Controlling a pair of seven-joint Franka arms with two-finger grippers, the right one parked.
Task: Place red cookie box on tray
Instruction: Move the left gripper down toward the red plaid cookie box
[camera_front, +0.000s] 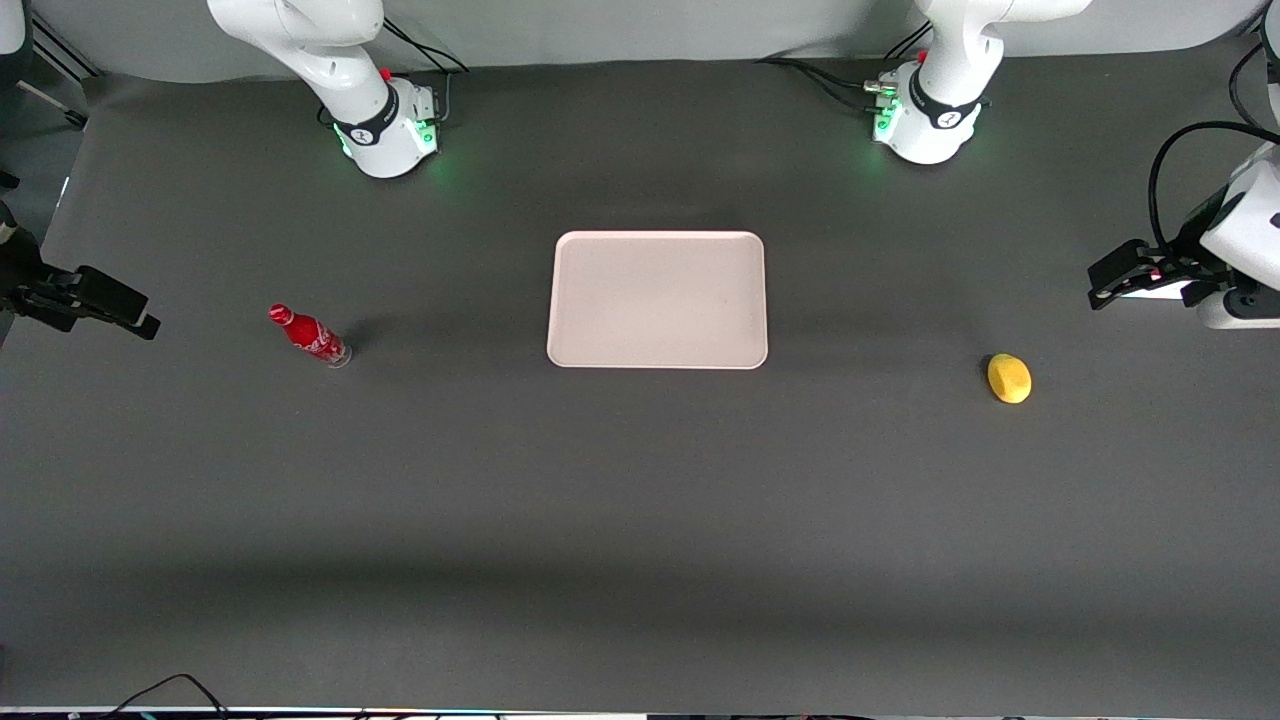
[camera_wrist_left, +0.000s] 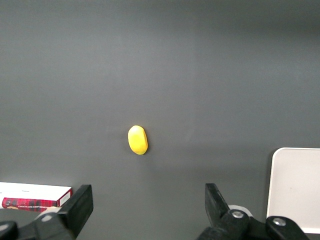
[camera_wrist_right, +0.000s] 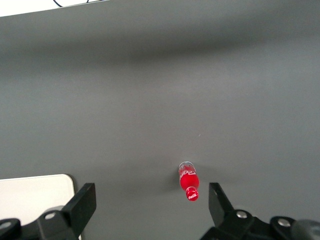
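Gripper (camera_wrist_left: 145, 210) hung over bare table, fingers spread wide, empty. Lemon (camera_wrist_left: 137, 140) lay just ahead. Cookie box (camera_wrist_left: 35, 196) sat at the working arm's table end, partly seen from front; tray (camera_front: 658, 299) mid-frame, empty. Risk: grabbing the lemon instead.

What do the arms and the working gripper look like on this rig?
Both Franka arms are glossy white with black joint bands, on round white bases lit green, with black cables trailing from them. The right arm has a small red spot by its base connectors. The working left gripper, at the working arm's end of the table, is black with angular black fingers set wide apart.
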